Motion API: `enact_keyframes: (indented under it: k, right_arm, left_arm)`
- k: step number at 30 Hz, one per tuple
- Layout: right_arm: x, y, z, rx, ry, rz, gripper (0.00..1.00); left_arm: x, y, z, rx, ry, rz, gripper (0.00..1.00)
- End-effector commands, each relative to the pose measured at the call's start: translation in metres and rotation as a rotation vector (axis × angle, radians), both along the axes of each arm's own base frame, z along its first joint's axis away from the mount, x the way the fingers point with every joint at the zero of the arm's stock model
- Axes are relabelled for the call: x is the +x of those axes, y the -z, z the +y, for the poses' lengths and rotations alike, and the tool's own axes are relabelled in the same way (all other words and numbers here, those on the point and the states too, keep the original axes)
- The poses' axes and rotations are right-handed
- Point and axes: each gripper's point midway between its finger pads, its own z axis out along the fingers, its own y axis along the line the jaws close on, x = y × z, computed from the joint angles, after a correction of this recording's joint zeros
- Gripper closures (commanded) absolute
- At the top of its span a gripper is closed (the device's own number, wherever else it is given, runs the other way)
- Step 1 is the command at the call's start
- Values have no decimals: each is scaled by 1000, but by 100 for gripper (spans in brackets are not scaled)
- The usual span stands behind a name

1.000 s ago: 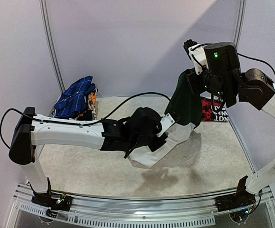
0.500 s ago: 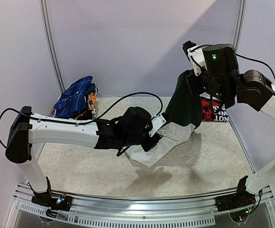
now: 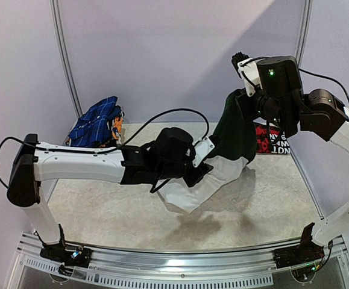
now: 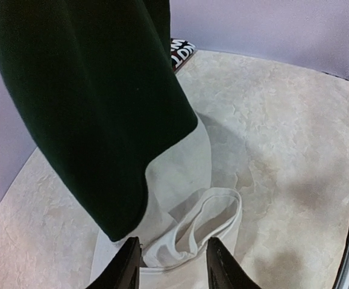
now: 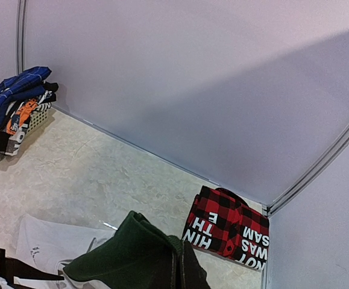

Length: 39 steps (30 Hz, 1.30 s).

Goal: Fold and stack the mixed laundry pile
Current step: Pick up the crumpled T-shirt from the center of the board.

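Spreading step: your right gripper clamps the green and white T-shirt aloft; your left gripper gapes at its hem, so close there next.

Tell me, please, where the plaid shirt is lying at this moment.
In the top view the plaid shirt lies folded at the far right corner of the table, just behind the hanging T-shirt.

Twin arms, white and black.
Noted on left arm: white tube links, black joint housings, looping black cable; right arm: same build, green light on black wrist block; left gripper: black fingers.
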Motion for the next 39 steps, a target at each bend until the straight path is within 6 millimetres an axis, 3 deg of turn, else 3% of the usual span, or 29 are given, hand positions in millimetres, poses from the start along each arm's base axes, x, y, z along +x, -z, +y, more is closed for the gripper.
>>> enact_keyframes:
  k: [1, 14, 20, 24, 25, 26, 27, 30, 34, 39]
  right_arm:
    - [3, -7, -4, 28, 24, -26, 100]
    - [3, -9, -5, 31, 25, -31, 100]
    - [3, -8, -4, 29, 26, -28, 100]
    - [3, -8, -5, 27, 28, -28, 100]
    - [3, -8, -5, 27, 29, -28, 100]
    - [3, -7, -4, 25, 29, -27, 100]
    - [3, -7, -4, 27, 29, -27, 100]
    - [4, -8, -4, 26, 33, -28, 100]
    - [5, -7, -9, 23, 56, -29, 100]
    - [9, -14, -32, 54, 114, -38, 100]
  left_arm:
    - [9, 5, -3, 22, -28, 0, 61]
    - [16, 28, -4, 70, -38, 20, 62]
    - [24, 27, -2, 64, -62, 0, 66]
    - [26, 28, -3, 66, -62, -5, 75]
    - [27, 29, -3, 69, -65, -6, 81]
    - [28, 30, -2, 70, -71, -8, 95]
    - [29, 30, -2, 69, -75, -11, 100]
    - [28, 29, 1, 62, -75, -14, 100]
    - [24, 13, 17, 41, -94, -30, 100]
    - [17, -22, 61, 17, -152, -69, 100]
